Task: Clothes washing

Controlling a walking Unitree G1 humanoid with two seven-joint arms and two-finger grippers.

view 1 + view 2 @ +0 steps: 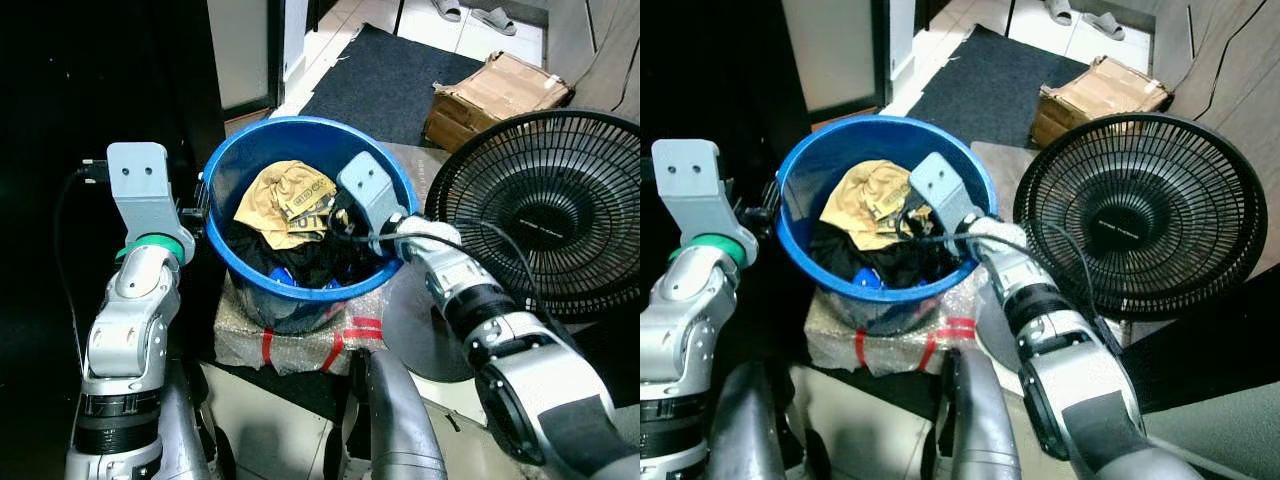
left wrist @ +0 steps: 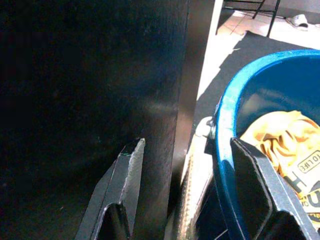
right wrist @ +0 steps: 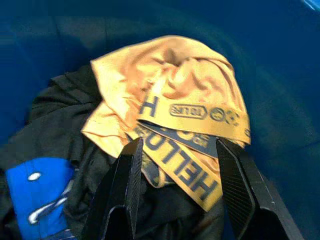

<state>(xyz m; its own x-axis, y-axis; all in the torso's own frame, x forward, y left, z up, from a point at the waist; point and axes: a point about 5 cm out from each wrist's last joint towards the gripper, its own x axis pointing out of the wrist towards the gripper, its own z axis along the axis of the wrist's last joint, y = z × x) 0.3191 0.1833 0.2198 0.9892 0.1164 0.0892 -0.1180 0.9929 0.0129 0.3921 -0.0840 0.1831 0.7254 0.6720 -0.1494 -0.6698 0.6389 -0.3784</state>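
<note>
Clothes, a yellow garment point(image 3: 165, 95) on dark ones, lay heaped in the blue bucket point(image 1: 225, 165) atop a wrapped box point(image 1: 300, 335). Right gripper point(image 3: 175, 150) hung inside above the yellow piece, fingers spread and empty, seemingly poised to grab it. Left gripper point(image 2: 185, 150), open, hung just outside the bucket's rim, likely steadying it.

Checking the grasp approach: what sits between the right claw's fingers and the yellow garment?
Nothing: in the right wrist view the right claw hangs open above the yellow garment, bare air between.
</note>
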